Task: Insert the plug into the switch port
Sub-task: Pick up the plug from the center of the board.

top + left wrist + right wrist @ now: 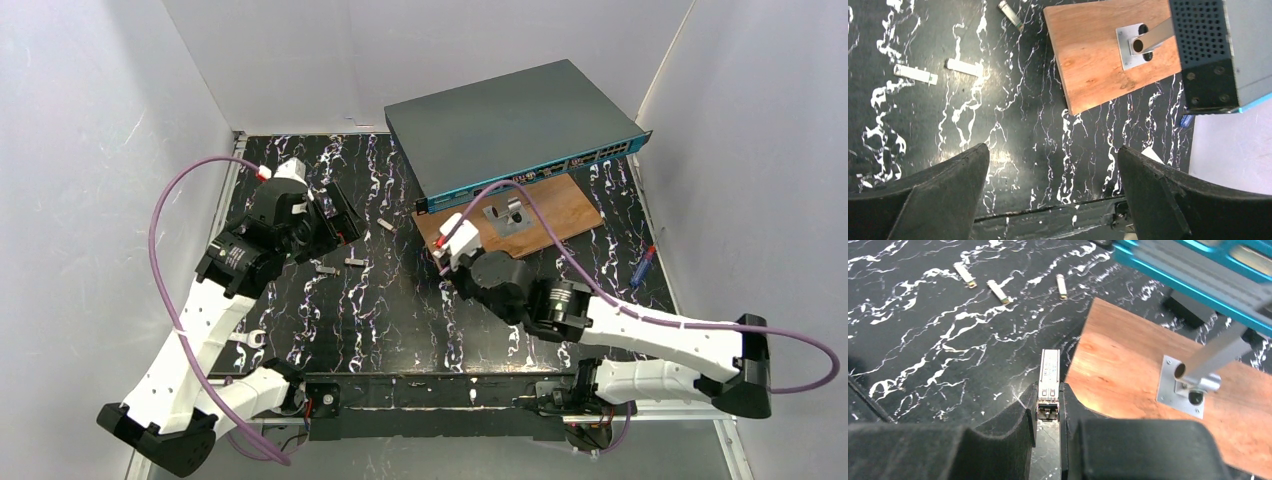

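The switch (505,120) is a flat dark grey box at the back right, its teal front strip (545,177) facing the arms; it also shows in the right wrist view (1198,270) and the left wrist view (1228,45). My right gripper (1049,401) is shut on a small silver plug (1049,375), which sticks out forward between the pads. It hovers by the left edge of the wooden board (1128,370), short of the switch. My left gripper (1053,152) is wide open over the dark marbled table with nothing between its fingers; it sits at the left (340,215).
Three loose silver plugs (386,224) (354,261) (327,270) lie on the table between the arms. The brown wooden board (560,205) carries a metal bracket with a tube (505,213). A blue and red tool (643,265) lies at the right, a wrench (248,340) at the left.
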Controlling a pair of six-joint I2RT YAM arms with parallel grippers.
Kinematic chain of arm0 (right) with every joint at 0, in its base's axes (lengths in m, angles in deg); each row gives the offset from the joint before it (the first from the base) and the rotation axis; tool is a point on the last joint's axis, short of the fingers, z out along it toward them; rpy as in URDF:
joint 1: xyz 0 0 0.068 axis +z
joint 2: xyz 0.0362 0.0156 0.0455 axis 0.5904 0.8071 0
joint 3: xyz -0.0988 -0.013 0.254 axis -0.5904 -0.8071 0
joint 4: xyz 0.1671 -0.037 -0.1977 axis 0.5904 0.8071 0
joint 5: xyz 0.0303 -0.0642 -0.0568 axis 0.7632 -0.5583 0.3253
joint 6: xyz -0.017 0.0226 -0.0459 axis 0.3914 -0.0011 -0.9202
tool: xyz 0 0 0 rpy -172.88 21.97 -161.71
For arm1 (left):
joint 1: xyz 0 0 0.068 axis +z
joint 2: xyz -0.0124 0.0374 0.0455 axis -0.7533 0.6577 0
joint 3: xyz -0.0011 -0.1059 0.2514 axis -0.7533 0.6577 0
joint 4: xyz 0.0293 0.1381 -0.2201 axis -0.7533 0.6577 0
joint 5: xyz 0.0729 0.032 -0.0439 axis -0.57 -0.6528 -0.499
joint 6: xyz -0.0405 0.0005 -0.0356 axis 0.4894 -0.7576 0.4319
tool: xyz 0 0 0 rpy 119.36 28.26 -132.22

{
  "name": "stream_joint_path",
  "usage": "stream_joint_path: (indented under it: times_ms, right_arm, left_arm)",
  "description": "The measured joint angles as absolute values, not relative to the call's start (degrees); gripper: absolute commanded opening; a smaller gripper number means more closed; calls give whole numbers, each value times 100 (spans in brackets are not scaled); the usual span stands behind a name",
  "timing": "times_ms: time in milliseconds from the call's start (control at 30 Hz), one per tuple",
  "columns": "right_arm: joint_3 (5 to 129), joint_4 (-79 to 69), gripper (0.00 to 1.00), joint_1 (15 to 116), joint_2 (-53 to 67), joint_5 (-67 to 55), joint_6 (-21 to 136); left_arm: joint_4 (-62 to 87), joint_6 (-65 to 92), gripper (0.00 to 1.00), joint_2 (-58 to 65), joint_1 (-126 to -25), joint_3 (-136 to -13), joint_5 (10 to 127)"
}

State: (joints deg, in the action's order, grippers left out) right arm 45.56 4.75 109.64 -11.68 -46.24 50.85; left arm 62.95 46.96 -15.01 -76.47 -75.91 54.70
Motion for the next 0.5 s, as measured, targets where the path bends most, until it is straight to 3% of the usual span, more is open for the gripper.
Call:
stream_joint_path:
  times_ms: [500]
  right_arm:
    - [4189, 1557, 1, 8664, -2394, -4147, 5754]
  left_arm:
    - [5169, 2891, 98, -1214, -7647, -7591, 6541]
